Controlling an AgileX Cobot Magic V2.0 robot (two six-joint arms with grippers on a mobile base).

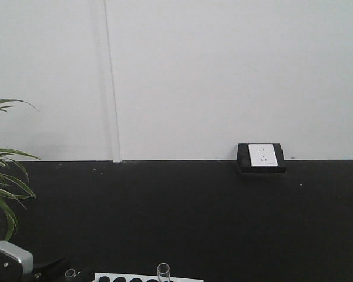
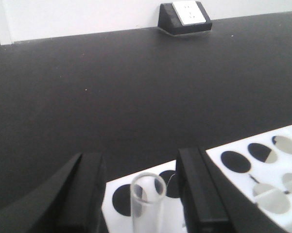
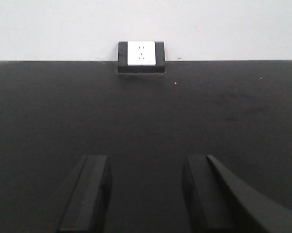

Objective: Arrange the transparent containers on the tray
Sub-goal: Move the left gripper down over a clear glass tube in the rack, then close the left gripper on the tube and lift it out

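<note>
**Left wrist cam: tube parked between the fingers, most of it cropped off**

So the left claw (image 2: 140, 154) is spread wide, and a clear test tube (image 2: 146, 199) stands upright in the gap with daylight on both sides, so nothing is pinching it. Only its rim and upper bit show. The frame cuts off the rest, so I can't tell for sure which hole of the white rack (image 2: 255, 174) it sits in. A few holes further right look greyish and shiny, too blurry to say what's in them.

Right wrist cam is simpler: the right claw (image 3: 146, 158) is spread too, with nothing between the fingers, just bare black table (image 3: 146, 111) under it.

Front cam barely catches the action. Along the bottom edge there's a sliver of the rack, two tube tops (image 1: 163, 271) poking up, and a silver chunk of the left arm (image 1: 6, 261) in the corner.

Room-wise: matte black table, plain white wall (image 1: 223, 70), a white outlet (image 1: 264, 155) in a black wedge where they meet, and plant leaves (image 1: 3, 176) on the left.
</note>
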